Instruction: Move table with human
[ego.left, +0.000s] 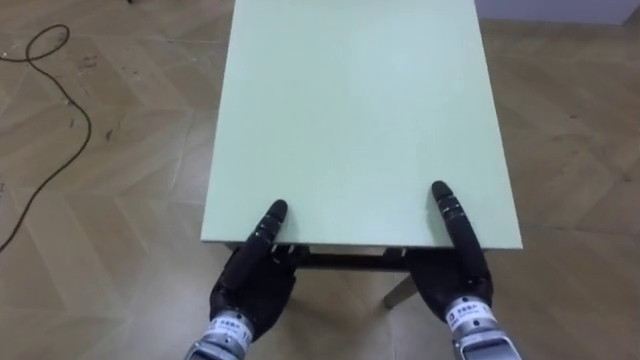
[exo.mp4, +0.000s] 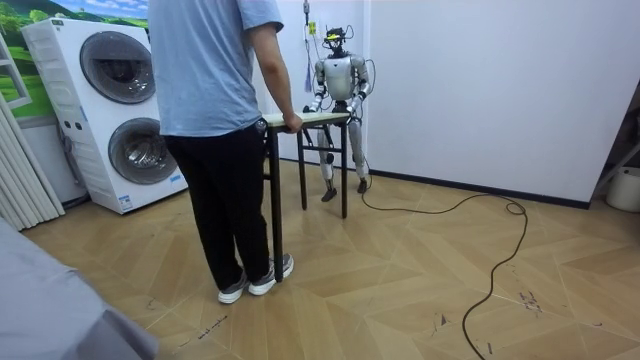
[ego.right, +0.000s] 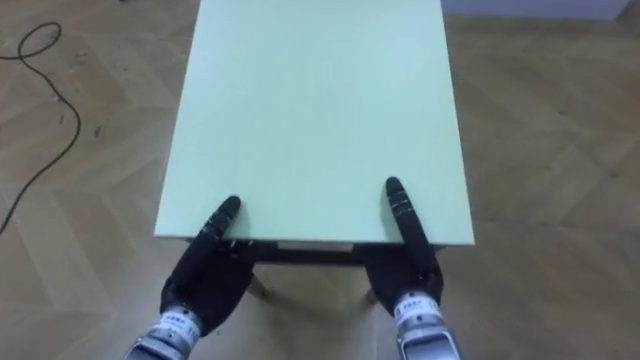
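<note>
Left hand (ego.left: 255, 288) and right hand (ego.left: 462, 268) at near edge of pale green table (ego.left: 350, 110), thumbs on top, rest hidden beneath, clasp cannot be told; person (exo.mp4: 205, 90) holds far end; both ends manned, carry and set-down seemingly left.

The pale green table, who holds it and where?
The robot's left hand and right hand lie over the pale green table's near edge, grip underneath hidden; a person's hand grips the far end.

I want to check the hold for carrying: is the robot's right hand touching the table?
Touching. In the left eye view the right hand reaches over the near edge of the table and lies on its top, with no gap between them.
</note>
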